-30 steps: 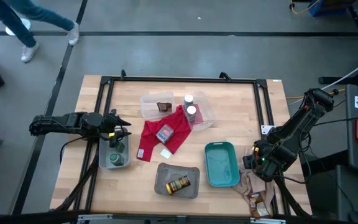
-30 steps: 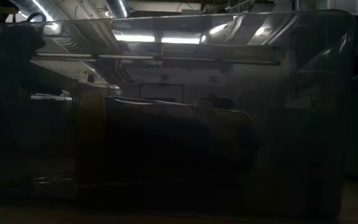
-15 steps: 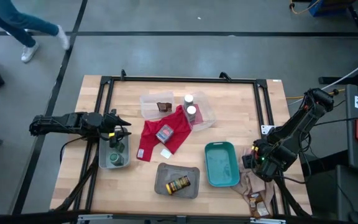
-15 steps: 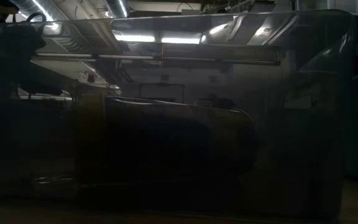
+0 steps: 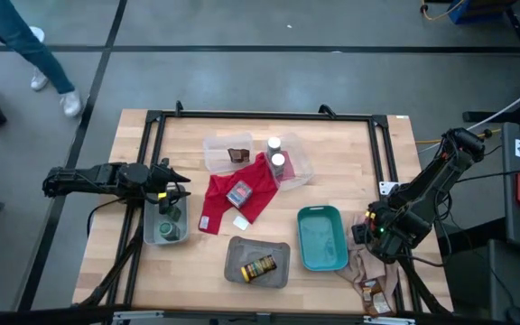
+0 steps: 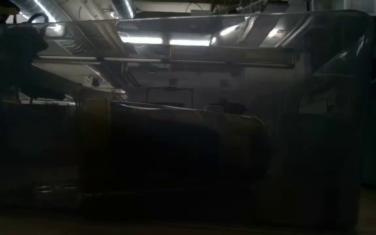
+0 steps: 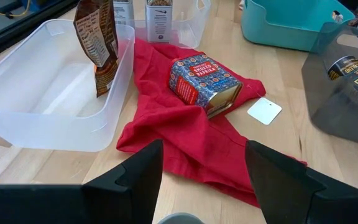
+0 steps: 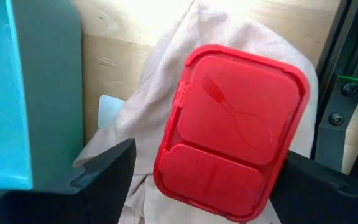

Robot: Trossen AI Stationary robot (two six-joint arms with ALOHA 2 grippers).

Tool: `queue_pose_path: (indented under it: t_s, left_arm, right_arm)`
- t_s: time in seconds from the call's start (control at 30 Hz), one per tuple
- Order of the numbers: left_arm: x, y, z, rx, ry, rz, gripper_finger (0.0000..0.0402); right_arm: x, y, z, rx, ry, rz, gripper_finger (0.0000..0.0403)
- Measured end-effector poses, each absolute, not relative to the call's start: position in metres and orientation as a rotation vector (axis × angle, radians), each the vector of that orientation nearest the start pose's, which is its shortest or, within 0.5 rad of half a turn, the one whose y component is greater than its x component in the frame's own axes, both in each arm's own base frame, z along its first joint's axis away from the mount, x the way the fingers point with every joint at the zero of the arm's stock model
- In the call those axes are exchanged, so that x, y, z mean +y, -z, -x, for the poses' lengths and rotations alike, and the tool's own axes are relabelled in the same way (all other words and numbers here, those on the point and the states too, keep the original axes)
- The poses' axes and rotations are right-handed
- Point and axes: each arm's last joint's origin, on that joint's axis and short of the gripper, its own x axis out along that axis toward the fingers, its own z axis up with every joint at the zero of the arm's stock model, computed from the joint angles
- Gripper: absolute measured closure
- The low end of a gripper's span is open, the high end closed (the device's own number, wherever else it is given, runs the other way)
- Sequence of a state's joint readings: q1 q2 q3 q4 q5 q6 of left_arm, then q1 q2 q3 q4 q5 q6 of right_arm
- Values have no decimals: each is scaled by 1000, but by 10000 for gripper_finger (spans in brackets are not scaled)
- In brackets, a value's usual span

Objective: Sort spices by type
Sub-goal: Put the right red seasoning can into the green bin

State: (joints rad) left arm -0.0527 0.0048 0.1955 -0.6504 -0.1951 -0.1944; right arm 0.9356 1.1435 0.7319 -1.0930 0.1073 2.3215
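Risk: right gripper (image 8: 194, 186), jaws spread wide, empty, straddling red tin (image 8: 232, 130) on beige cloth (image 8: 166, 81); could snag cloth w/ tin, or bump teal tray (image 8: 23, 93) just beside. Left gripper (image 7: 201, 180) open, empty, over clear tub (image 5: 166, 226) w/ green-lidded jars (image 5: 167, 232). Second red tin (image 7: 205, 82) on red cloth (image 7: 166, 118), near clear tray (image 7: 48, 99).
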Motion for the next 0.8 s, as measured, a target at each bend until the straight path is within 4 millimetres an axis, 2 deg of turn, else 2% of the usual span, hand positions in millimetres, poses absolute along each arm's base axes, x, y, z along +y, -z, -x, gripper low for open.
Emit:
queue_pose_path:
  t_s: [0.23,0.63,0.8]
  left_arm:
    - [2,-167,-72,441,-184,134,192]
    - [2,-168,-72,438,-183,134,192]
    - [2,-168,-72,438,-183,134,192]
  right_arm:
    - [130,-205,-102,1137,990,-1109,81]
    - [131,-203,-100,1191,1019,-1100,82]
    - [132,-198,-101,1200,1066,-1053,109]
